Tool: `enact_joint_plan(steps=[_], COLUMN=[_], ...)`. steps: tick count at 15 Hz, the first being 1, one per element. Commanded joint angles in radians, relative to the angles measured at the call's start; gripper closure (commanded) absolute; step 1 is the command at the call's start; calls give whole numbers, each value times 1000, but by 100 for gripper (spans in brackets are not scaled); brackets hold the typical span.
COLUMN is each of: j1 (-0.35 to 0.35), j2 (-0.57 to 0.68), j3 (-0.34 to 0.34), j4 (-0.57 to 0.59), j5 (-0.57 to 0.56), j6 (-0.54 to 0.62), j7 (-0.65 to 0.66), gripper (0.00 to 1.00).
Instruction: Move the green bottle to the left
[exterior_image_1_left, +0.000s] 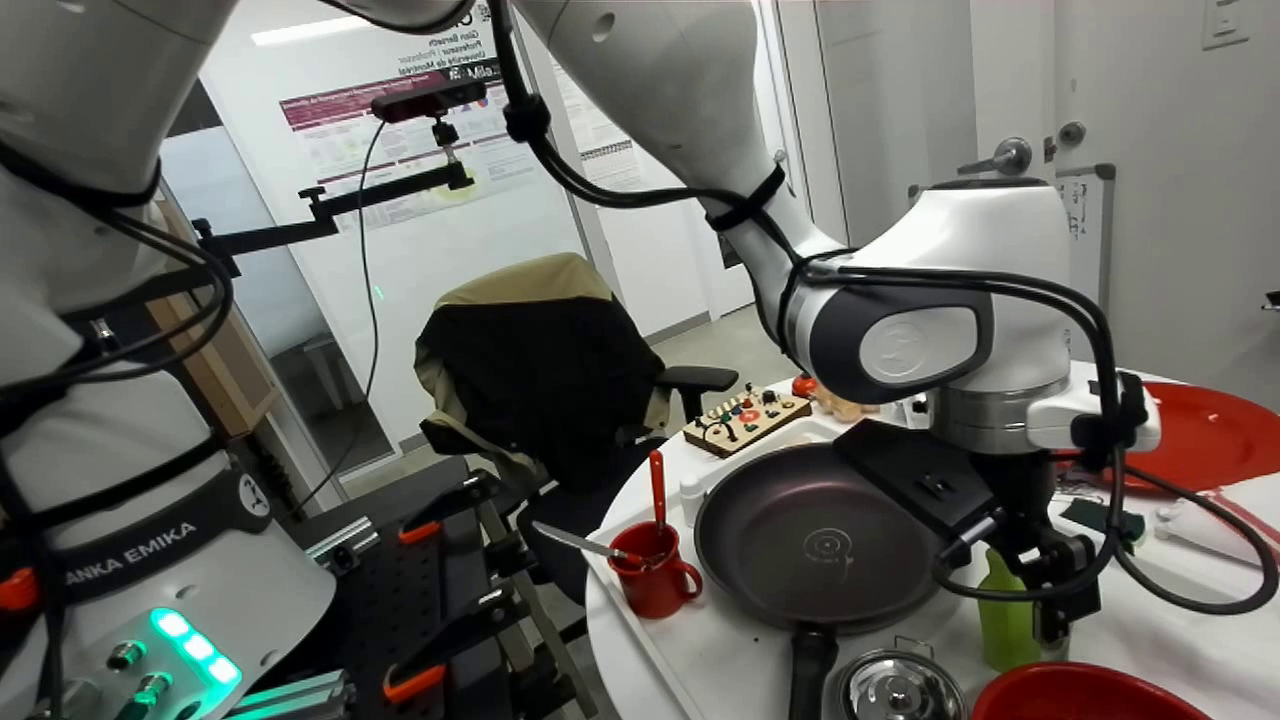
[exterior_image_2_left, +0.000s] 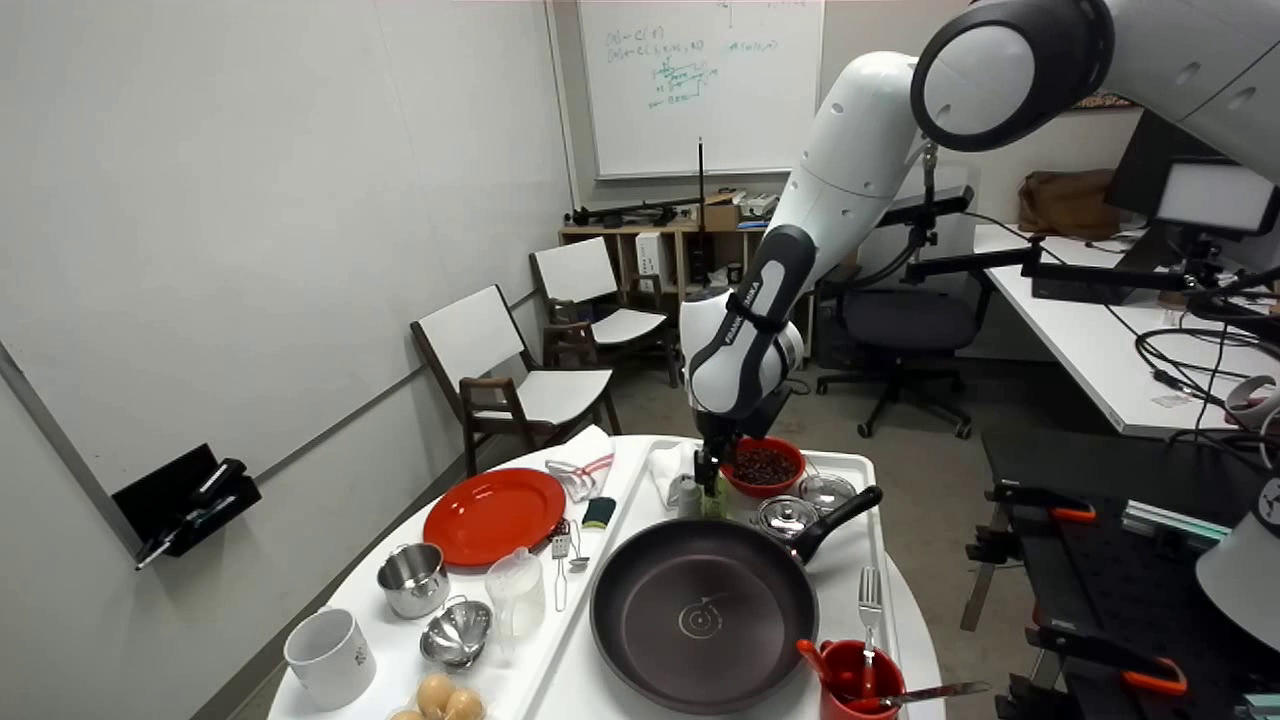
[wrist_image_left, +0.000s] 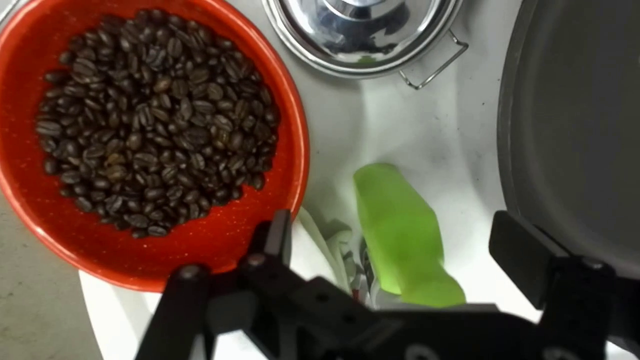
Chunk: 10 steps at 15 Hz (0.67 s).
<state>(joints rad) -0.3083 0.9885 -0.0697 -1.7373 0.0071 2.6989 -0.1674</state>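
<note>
On a table (exterior_image_2_left: 398, 652) near chairs (exterior_image_2_left: 540, 395), a tray (exterior_image_2_left: 575, 685) bears the green bottle (wrist_image_left: 397, 230).

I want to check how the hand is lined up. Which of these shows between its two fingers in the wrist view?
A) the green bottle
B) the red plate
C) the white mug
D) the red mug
A: the wrist view shows the green bottle within the open hand, a visible gap on either side.

Office-like lab, robot arm (exterior_image_2_left: 855, 165), scribbled whiteboard (exterior_image_2_left: 740, 125), poster (exterior_image_1_left: 408, 150), desk (exterior_image_2_left: 1085, 335), monitor (exterior_image_2_left: 1212, 197)
</note>
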Motion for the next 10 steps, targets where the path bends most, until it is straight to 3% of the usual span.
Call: enact_joint_plan(steps=[1, 2, 3, 5, 10], j1=[-6, -5, -6, -6, -3], j2=[31, 34, 36, 38, 40], j3=[5, 4, 5, 5, 4], j4=[43, 46, 47, 49, 49], j5=[-5, -5, -5, -5, -7], j6=[-20, -20, -19, -17, -15], j7=[-17, -16, -17, -19, -23], gripper=[0, 0, 25, 32, 69])
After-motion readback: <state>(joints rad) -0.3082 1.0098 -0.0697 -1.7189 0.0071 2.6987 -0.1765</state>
